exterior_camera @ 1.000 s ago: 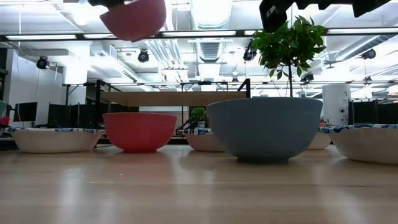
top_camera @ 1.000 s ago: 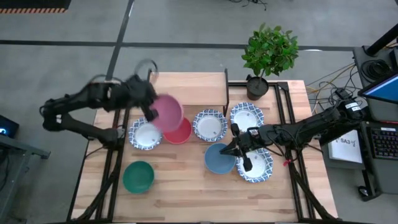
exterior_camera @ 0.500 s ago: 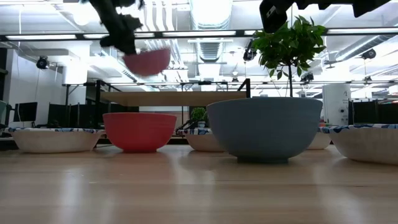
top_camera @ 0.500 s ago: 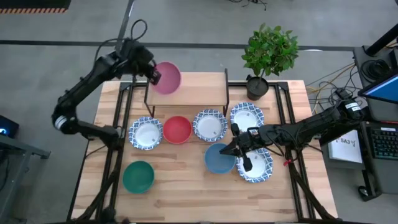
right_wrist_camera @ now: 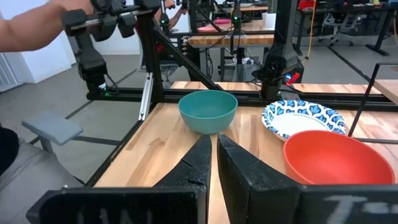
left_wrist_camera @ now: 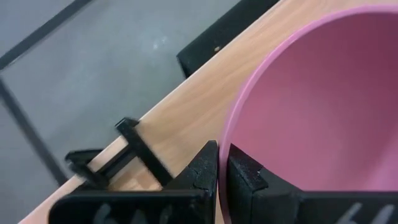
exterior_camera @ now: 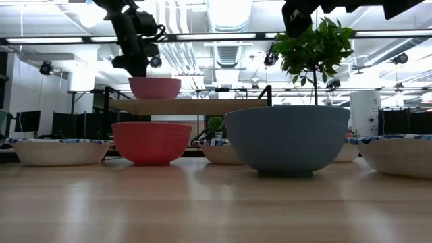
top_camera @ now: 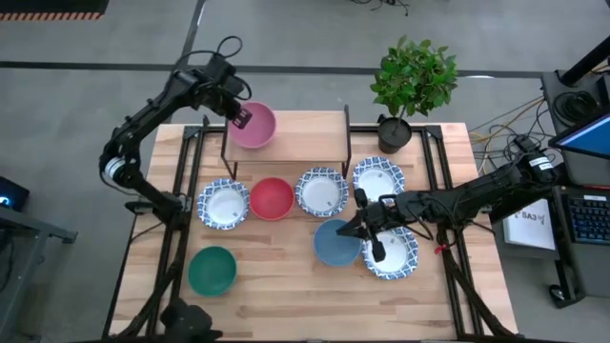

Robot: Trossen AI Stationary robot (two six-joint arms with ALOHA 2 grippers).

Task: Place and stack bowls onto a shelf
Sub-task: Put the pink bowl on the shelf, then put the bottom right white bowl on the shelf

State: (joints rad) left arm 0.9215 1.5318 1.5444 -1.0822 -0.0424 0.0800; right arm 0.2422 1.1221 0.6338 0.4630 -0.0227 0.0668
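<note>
The pink bowl [top_camera: 254, 127] stands upright on the left end of the light-wood shelf [top_camera: 305, 138]; in the low view its base [exterior_camera: 154, 96] rests on the shelf board [exterior_camera: 196, 106]. My left gripper [top_camera: 238, 116] is shut on the bowl's rim from the far-left side. My right gripper [top_camera: 367, 232] is shut and touches nothing. It hangs high over the table between the blue bowl [top_camera: 335, 243] and a white patterned bowl [top_camera: 393, 253]. The red bowl [top_camera: 272, 198], the green bowl [top_camera: 212, 270] and three more patterned bowls rest on the tabletop. My left gripper pinches the pink bowl's rim [left_wrist_camera: 229, 134] on its far-left side, one finger [left_wrist_camera: 208, 165] outside the wall and one finger [left_wrist_camera: 245, 177] inside. The fingers slant down from above. The bowl sits upright, its base on the shelf board.
A potted plant [top_camera: 412, 81] stands at the shelf's right end. Black metal rails [top_camera: 181, 219] run along both table sides. A person's arm [right_wrist_camera: 31, 28] shows beyond the table's left edge in the right wrist view. Bare wood lies near the front edge [top_camera: 286, 295].
My left gripper has carried the pink bowl from above the red bowl toward the table's far edge, then lowered it onto the shelf's left end. The bowl, earlier in the air, now stands on the board. The left gripper has kept its hold.
</note>
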